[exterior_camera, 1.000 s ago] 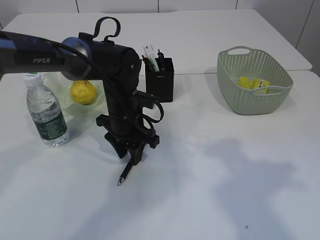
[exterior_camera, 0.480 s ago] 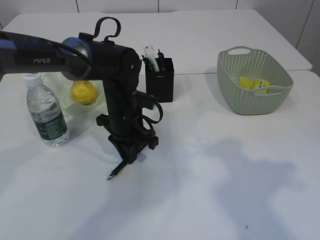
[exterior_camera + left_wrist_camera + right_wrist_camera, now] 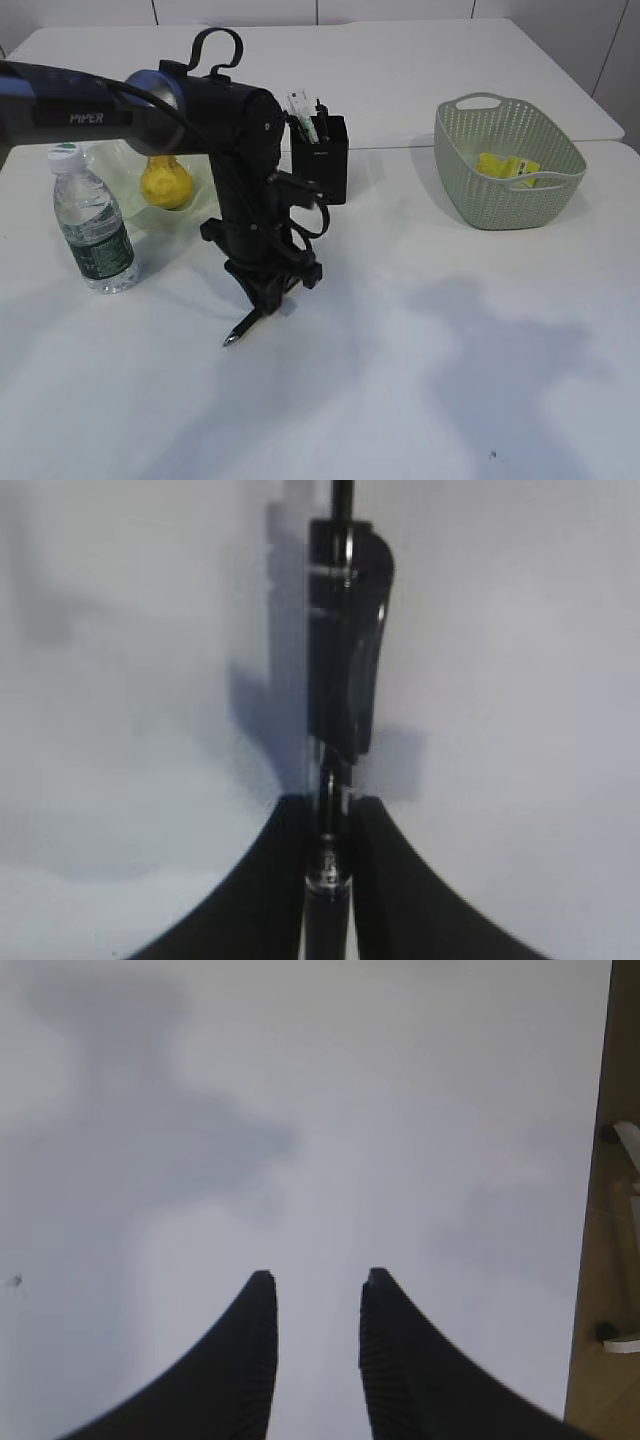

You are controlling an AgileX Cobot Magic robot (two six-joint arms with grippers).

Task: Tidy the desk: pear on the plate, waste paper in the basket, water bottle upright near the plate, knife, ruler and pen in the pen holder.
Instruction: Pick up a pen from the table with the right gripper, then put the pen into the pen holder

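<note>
My left gripper (image 3: pixel 262 303) is shut on a black pen (image 3: pixel 240 328) and holds it slanted, tip toward the table's front left. In the left wrist view the pen (image 3: pixel 340 680) runs up from between the shut gripper (image 3: pixel 330 805). The black pen holder (image 3: pixel 320 158) stands behind, with items sticking out. A yellow pear (image 3: pixel 166 183) lies on the clear plate (image 3: pixel 126 216). The water bottle (image 3: pixel 92 224) stands upright left of the plate. Yellow waste paper (image 3: pixel 507 166) lies in the green basket (image 3: pixel 560 192). My right gripper (image 3: pixel 315 1280) is open and empty over bare table; it is out of the exterior view.
The white table's right edge and floor show in the right wrist view (image 3: pixel 600 1210). A second white table (image 3: pixel 400 70) adjoins at the back. The left arm (image 3: pixel 200 110) stretches in from the left over the plate.
The left gripper has stayed about in place with the pen; the pen's tip has swung between frames and now points to the front left.
</note>
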